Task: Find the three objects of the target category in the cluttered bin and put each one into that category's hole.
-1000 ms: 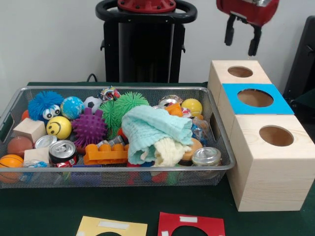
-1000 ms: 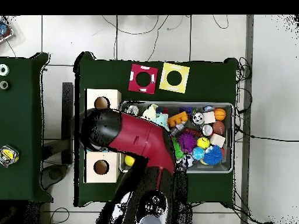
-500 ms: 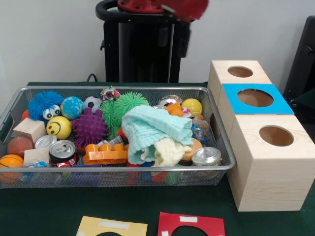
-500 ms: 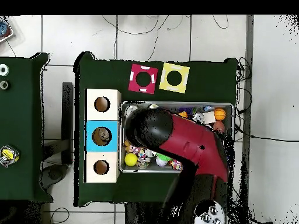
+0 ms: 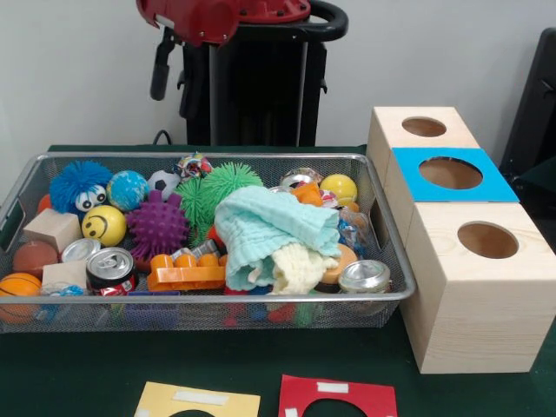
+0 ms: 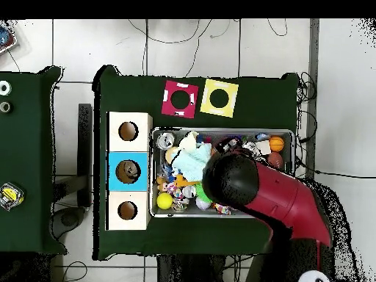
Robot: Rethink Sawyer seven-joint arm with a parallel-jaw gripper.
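I have the gripper (image 5: 176, 74) hanging high over the far left part of the wire bin (image 5: 384, 233), its two black fingers spread apart and empty, well above the clutter. From overhead the red arm (image 6: 283, 205) covers the bin's middle, so I read the contents from the front view.

Directly below the gripper sit a multicoloured little ball (image 5: 193, 165), a soccer-pattern ball (image 5: 162, 182) and a blue-and-green globe ball (image 5: 128, 188), with the fuzzy blue ball with eyes (image 5: 79, 185) beside them. Nearer me are the purple spiky ball (image 5: 157, 225) and the yellow smiley ball (image 5: 104, 224).

The blue card (image 5: 493, 182) marks the middle box, and something already lies down its hole (image 6: 128, 171) in the overhead view; I cannot tell what. Which category is wanted I can't confirm, but balls look likeliest to me.

If so, they should be light and squashy. The smooth ones may roll or squirt out of a pinch, so I'd close across the widest part from straight above. The spiky one should grip easily. The mint cloth (image 5: 274, 228) heaped in the middle may hide more.
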